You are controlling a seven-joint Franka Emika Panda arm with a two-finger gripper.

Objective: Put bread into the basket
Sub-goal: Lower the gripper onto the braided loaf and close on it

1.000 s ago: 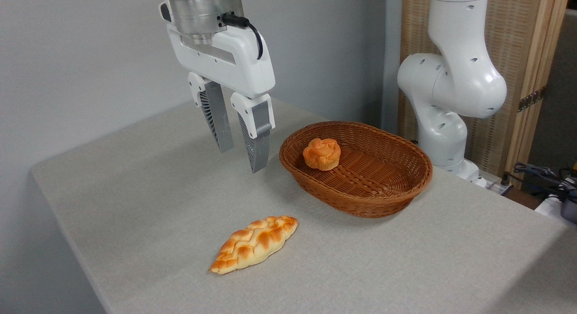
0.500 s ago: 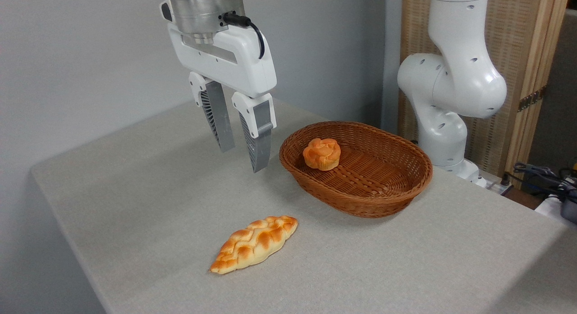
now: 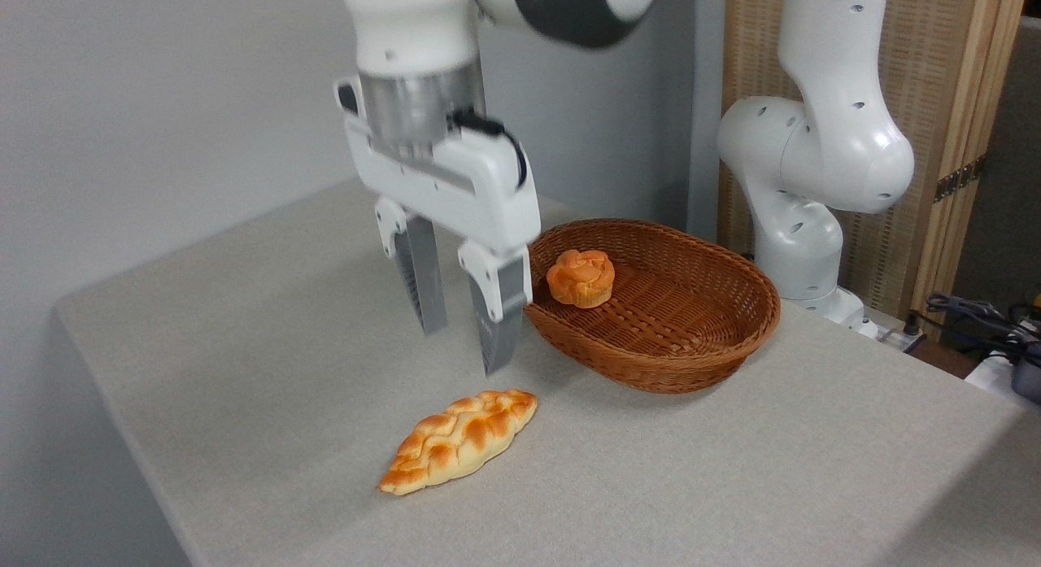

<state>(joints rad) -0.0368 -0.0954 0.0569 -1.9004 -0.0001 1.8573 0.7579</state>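
Observation:
The bread (image 3: 459,439), a long braided golden-brown loaf with pointed ends, lies on the grey table near its front. My gripper (image 3: 463,351) hangs open well above and behind the loaf, fingers pointing down, nothing between them. The basket (image 3: 691,355), a shallow oval reddish-brown wicker one, stands to the right of the gripper; its left rim is partly hidden behind the gripper's right finger (image 3: 502,319).
A small round orange bun (image 3: 580,277) sits inside the basket at its left. The arm's white base (image 3: 813,185) rises behind the basket at the back right. Cables (image 3: 976,315) lie off the table's right side. The table edge runs close on the left.
The gripper has come down a little and moved slightly sideways, and is still well above and behind the loaf. Its fingers stay open. Bread and basket have not moved.

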